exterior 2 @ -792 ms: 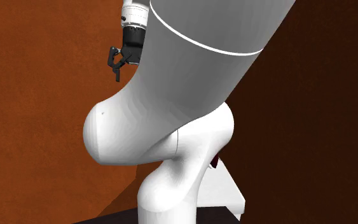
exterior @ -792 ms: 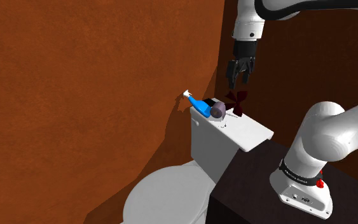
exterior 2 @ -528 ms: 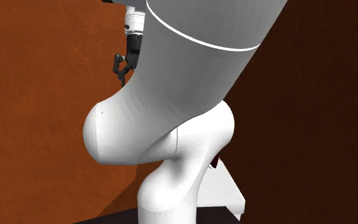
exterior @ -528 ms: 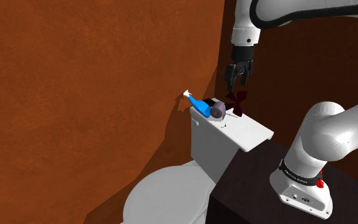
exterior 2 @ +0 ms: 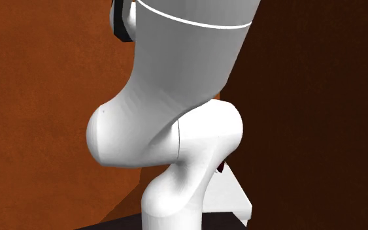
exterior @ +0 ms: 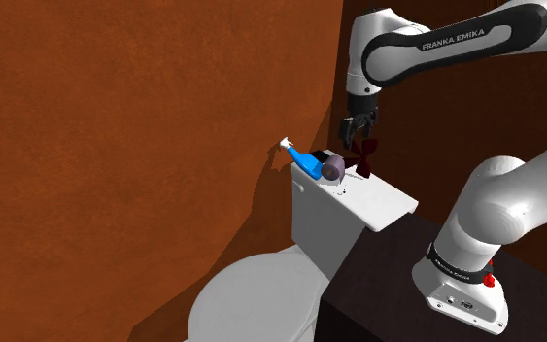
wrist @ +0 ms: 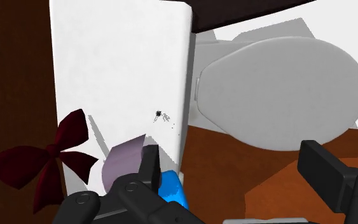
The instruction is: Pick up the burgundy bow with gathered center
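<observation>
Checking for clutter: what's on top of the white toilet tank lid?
A burgundy bow, a greyish-purple cylinder and a blue bottle shape. In the wrist view the black fingers hide part of the blue one.

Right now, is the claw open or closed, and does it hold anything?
Claw: open, holding nothing. The dark red bow lies beside it, not between its fingers.

white toilet (exterior: 252, 291), seat lid closed, with a flat tank lid (exterior: 383, 202). on the tank lid, at the wall end: blue bottle-like item with a white tip (exterior: 304, 161), just beside a mauve-grey rounded item (exterior: 332, 170). rust-brown wall (exterior: 116, 117) behind.
</observation>
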`<state>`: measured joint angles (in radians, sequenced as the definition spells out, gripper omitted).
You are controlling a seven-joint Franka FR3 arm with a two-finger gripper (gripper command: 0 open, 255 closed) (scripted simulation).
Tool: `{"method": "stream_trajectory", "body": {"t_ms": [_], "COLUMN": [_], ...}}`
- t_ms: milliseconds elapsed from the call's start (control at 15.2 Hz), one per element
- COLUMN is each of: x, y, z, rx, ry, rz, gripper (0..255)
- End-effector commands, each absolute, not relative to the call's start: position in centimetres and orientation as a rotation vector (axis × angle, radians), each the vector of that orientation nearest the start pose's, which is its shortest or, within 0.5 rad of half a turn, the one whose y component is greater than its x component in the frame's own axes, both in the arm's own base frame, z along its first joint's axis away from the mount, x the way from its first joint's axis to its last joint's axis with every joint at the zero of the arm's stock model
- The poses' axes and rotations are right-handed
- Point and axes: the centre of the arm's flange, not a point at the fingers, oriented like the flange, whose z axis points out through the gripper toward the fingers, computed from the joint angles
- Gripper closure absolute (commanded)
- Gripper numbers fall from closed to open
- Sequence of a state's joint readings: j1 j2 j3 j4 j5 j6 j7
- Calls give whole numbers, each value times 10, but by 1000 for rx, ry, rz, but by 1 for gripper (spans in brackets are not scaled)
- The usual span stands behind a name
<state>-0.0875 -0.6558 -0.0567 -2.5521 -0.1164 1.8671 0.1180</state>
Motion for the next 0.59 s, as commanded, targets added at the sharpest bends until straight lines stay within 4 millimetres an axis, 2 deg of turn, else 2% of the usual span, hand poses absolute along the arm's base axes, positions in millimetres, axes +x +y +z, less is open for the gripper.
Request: {"method": "stream_trajectory", "body": {"t_ms": [0,528], "x": [351,382], "y": [-70,-132], "z": [461,401], "rx": [-3233,-3363], "ry": [358,425], "rz": [33,-17], "gripper": [0,0]}}
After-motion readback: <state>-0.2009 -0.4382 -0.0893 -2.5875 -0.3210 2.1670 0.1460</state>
